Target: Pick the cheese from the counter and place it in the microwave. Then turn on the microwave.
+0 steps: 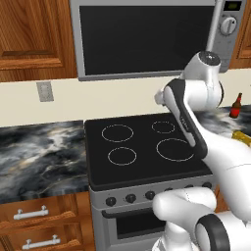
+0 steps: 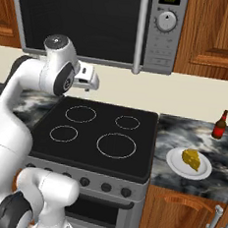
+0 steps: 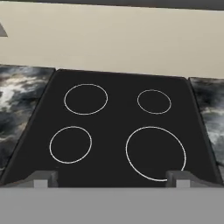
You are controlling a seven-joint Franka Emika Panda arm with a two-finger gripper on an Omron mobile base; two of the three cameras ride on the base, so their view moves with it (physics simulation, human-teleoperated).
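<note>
— What must the arm do well at this step, in your opinion?

— I think it is the reach for the cheese [image 2: 191, 158]. Nothing is picked yet. The pincer [image 3: 112, 178] has its two tips far apart and nothing between them, and it looks down on the black stovetop [image 3: 118, 127], not on the cheese. So first the hand must swing toward the right side of the right base view, then come down from above with the tips on two sides of the chunk.

— Where lies the cheese exactly?

— On a white plate [image 2: 174, 163], in the lower right part of the right base view, on the marbled worktop [image 2: 176, 127] just beside the stovetop. The hand [image 2: 85, 78] is in the upper left part of that same view, so the two are well apart, with the whole stovetop between them.

— Any danger?

— The chunk is small and lumpy, so I would judge it can slip if the tips close off-centre. A brown bottle [image 2: 220, 125] stands behind the plate, near but not touching; the arm should not knock it.

— And the microwave [image 2: 95, 23]?

— Above the stovetop, at the top of the frame. Its door looks closed, so it needs opening before the cheese goes in.
</note>
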